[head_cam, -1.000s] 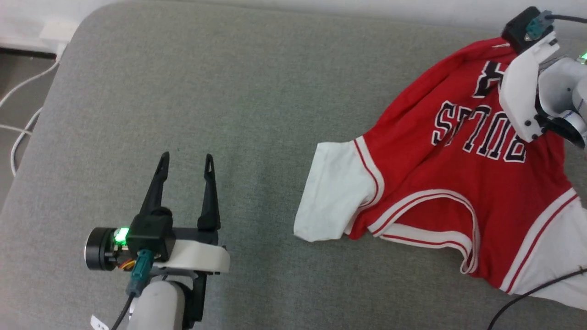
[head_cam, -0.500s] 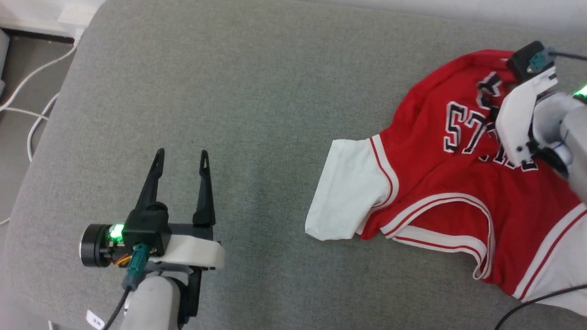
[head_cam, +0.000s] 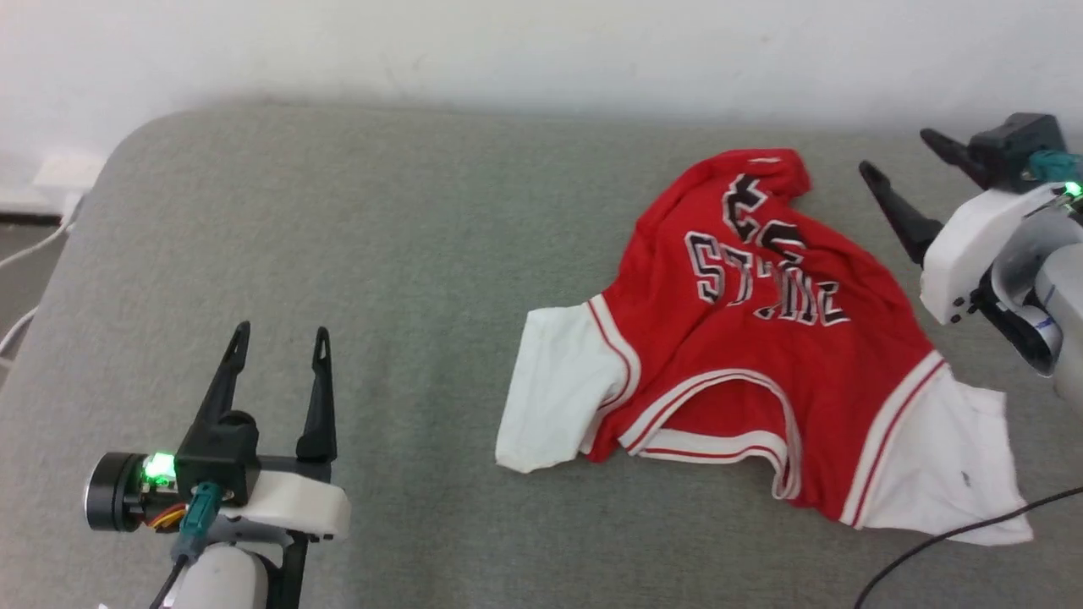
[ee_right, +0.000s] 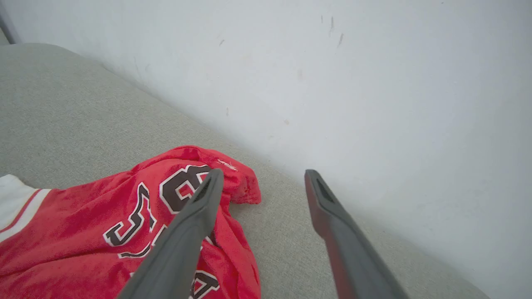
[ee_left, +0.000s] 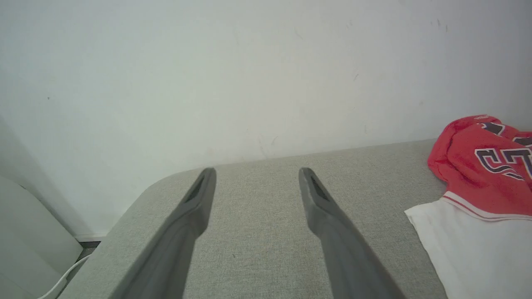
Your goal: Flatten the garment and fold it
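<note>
The garment (head_cam: 744, 355), a red jersey with white sleeves and black lettering, lies crumpled on the grey cushion, collar toward me and hem bunched near the wall. Its lettered side faces up. My right gripper (head_cam: 901, 161) hovers open just right of the bunched hem, holding nothing. In the right wrist view the garment (ee_right: 104, 232) lies below and left of the right gripper (ee_right: 262, 176), clear of the gap. My left gripper (head_cam: 279, 338) stands open at the lower left, well away from the white sleeve (head_cam: 550, 389). The left wrist view shows the garment (ee_left: 482, 174) at the right edge.
The grey cushion (head_cam: 381, 254) runs back to a white wall (head_cam: 508, 42). White cables (head_cam: 25, 288) hang off its left edge. A black cable (head_cam: 956, 541) crosses the lower right corner beside the right sleeve.
My right gripper has opened, let go of the garment's hem and drawn back to the right. The hem has dropped into a bunch. The head camera has tilted up, bringing the wall into view.
</note>
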Controlling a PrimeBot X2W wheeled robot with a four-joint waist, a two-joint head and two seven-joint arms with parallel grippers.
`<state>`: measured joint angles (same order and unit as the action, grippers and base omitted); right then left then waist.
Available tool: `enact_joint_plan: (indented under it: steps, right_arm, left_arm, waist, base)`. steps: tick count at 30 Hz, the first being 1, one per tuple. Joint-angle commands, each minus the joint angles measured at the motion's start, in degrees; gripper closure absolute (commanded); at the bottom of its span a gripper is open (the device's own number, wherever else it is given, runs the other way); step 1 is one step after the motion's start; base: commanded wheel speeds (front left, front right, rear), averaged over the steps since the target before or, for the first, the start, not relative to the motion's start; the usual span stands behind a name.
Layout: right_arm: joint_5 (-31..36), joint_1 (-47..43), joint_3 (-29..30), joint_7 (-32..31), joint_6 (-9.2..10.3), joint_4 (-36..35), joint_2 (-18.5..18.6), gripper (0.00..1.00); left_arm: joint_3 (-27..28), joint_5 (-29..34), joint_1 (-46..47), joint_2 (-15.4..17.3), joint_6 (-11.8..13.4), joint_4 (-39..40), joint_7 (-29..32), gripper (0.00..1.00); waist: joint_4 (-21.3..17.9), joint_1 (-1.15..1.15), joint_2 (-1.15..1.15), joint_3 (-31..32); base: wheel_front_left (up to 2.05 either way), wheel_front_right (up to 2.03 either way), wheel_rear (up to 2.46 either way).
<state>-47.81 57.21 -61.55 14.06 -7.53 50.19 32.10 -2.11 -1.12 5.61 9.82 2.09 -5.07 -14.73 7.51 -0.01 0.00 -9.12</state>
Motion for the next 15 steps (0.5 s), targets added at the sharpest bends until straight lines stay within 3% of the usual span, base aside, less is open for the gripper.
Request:
enact_joint_plan:
  steps: [1,8,15]
  right_arm:
    - [1.18,-1.65,2.69,0.7,0.04,-1.79,0.59,0.0]
    - [12.28,-14.03,27.51,0.92,0.04,-18.86,2.87,0.0]
    - [24.85,-35.56,47.93,-1.54,0.04,-37.07,-1.5,0.0]
  left_arm:
    - [0.07,-0.18,-0.58,0.76,-0.7,-0.26,-0.27,0.0]
    - [-0.99,-0.87,1.33,3.29,-4.57,-5.04,-0.27,0.0]
    - [-4.13,-2.31,5.91,5.7,-8.02,-8.96,4.44,0.0]
  waist:
    - [-5.77,0.01,0.0,5.38]
    - [-8.12,0.01,0.0,7.43]
    - [-9.05,0.01,0.0,8.39]
  base:
    - [0.0,0.0,0.0]
    - [0.0,0.0,0.0]
    - [0.0,0.0,0.0]
